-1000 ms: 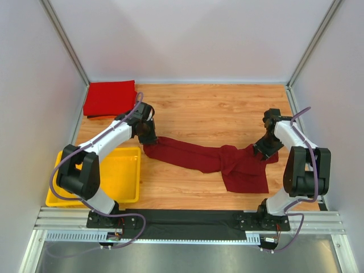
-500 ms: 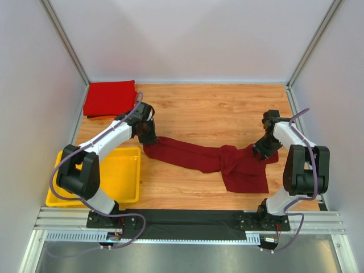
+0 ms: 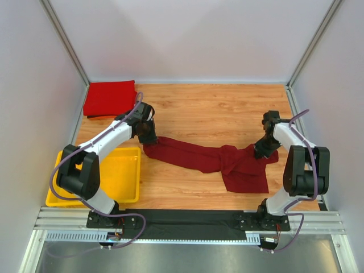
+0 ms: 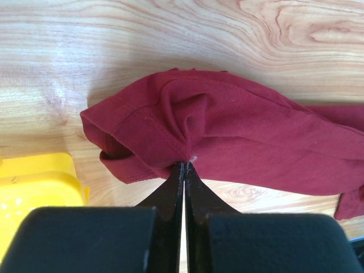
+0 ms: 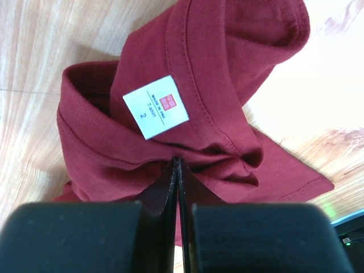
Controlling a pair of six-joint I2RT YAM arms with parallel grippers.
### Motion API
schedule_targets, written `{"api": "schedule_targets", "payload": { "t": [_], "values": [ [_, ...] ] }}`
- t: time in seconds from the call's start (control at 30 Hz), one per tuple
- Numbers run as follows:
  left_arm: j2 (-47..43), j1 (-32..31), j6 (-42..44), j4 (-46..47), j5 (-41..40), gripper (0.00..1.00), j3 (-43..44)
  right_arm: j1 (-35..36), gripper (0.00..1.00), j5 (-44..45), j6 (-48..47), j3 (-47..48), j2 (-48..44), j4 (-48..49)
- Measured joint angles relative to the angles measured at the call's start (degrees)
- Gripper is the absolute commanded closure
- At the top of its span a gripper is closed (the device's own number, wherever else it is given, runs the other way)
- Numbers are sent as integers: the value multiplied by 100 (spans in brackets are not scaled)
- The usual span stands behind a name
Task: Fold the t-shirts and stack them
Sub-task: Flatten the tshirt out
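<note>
In the top view the left arm (image 3: 108, 139) rises from its base at the lower left and slants over the yellow tray (image 3: 122, 170) toward the centre left. Its left gripper (image 3: 149, 138) points down at the left end of the maroon t-shirt (image 3: 210, 159). The right arm (image 3: 301, 165) stands folded at the lower right, its forearm angled up and back inward. That brings the right gripper (image 3: 260, 152) down onto the shirt's right end.

The maroon t-shirt lies as a loose, twisted band across the middle of the worktop (image 3: 216, 108), wider and bunched toward the right. A brighter red t-shirt (image 3: 109, 96) lies folded in the upper left corner, well apart from it.

Both wrist views show fingers pressed together, only the right ones pinching a fold of maroon cloth at the tips.

In the right wrist view, a white label (image 5: 156, 106) sits just above the pinch. It bears a small red square mark, fine print too small to read surely, and what looks like a "2".
</note>
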Motion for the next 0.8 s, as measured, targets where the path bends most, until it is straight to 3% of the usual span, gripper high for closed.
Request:
{"api": "schedule_targets", "payload": {
  "t": [0.37, 0.63, 0.67, 0.7, 0.8],
  "values": [
    [-70, -26, -2, 7, 17, 100, 0, 0, 100, 254, -310, 175, -1292, -254],
    [-234, -101, -4, 13, 24, 100, -76, 0, 100, -114, -538, -70, -2256, -212],
    [-251, -103, -7, 17, 26, 100, -107, -2, 99, -129, -577, -225, -2352, -201],
    [-267, -105, -7, 15, 28, 100, -140, -13, 90, -149, -599, -332, -2400, -203],
    [-308, -109, -11, 17, 42, 100, -227, -146, 84, -299, -634, -573, -2365, -208]
  ]
}}
